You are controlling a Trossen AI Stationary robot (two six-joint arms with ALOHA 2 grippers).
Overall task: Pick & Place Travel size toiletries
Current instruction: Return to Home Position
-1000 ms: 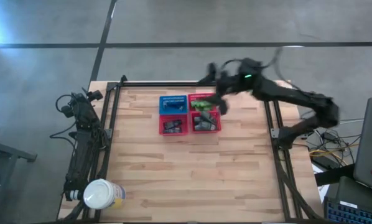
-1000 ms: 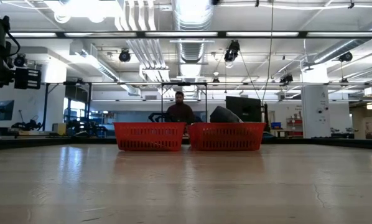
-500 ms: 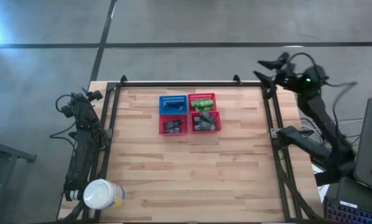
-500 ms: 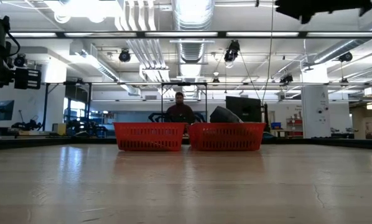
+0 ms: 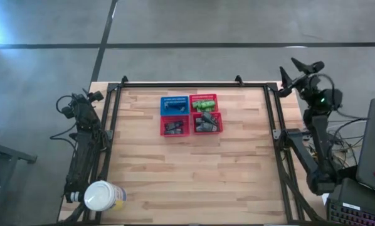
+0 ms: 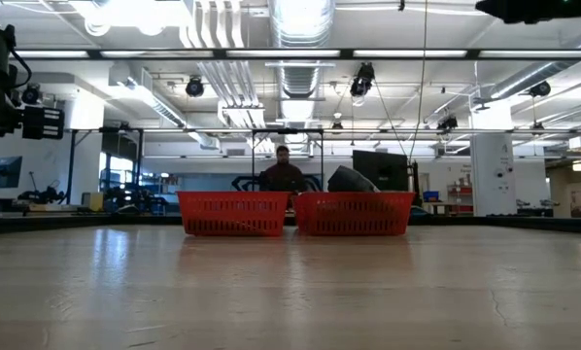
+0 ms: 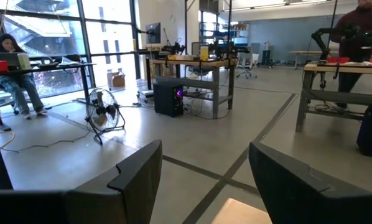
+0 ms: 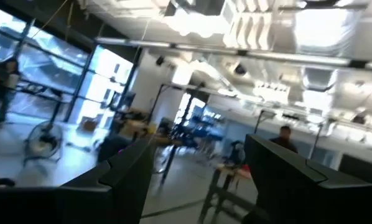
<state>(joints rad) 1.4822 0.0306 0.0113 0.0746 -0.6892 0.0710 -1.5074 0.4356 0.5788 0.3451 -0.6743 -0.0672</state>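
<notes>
The travel size toiletries lie in mesh baskets at the table's middle. Bright green ones (image 5: 204, 104) fill the far right red basket, grey ones (image 5: 205, 123) the near right red basket, and flat black ones (image 5: 173, 127) the near left red basket. The blue basket (image 5: 174, 104) is beside them. My right gripper (image 5: 297, 70) is open and raised beyond the table's far right corner, far from the baskets; its wrist view (image 8: 198, 140) sees only the room. My left gripper (image 7: 204, 149) is open; its arm (image 5: 81, 119) is folded at the left edge.
A large white jar (image 5: 103, 196) stands at the table's near left corner. A dark rail frame (image 5: 175, 83) runs along the far edge and both sides. Bare wood (image 5: 194, 176) lies between the baskets and the near edge. A person (image 6: 283, 173) stands in the room behind.
My right gripper has swung from over the far right red basket toward the table's right edge, and it now stands beyond the far right corner. The baskets and the toiletries have stayed in place.
</notes>
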